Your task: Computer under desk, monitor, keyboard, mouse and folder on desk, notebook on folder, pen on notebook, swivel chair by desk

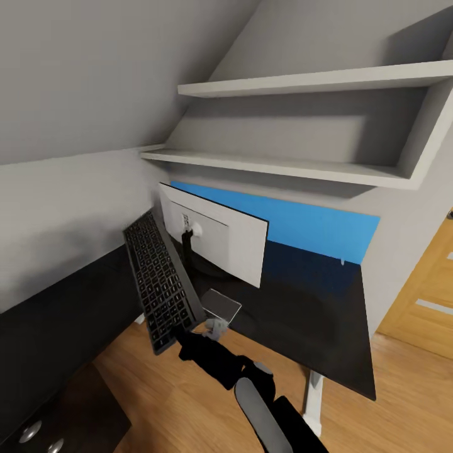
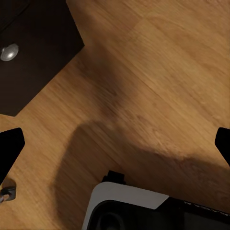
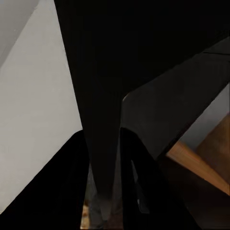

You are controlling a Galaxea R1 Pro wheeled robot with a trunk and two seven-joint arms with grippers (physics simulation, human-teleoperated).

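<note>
In the head view, the right end effector (image 1: 189,332) is pinching the near short edge of the keyboard (image 1: 158,281), which is standing tilted in the air, its long axis running away from the robot toward the wall and its keys facing left. The monitor (image 1: 217,234) is sitting on the table (image 1: 314,314) just right of the keyboard, its pale back turned to the robot, with a blue panel (image 1: 302,220) behind it. The bare tabletop in front of the monitor is lying to the right of and beyond the end effector, so the right arm is the one placed to lay the keyboard flat there. In the left wrist view, the left end effector (image 2: 115,143) is hanging spread wide over the wood floor (image 2: 158,76), holding nothing, with a drawer unit (image 2: 33,52) at one corner. In the right wrist view, the two dark fingers (image 3: 74,187) are pressing on the thin black edge of the keyboard, which is rising straight away from the camera.
</note>
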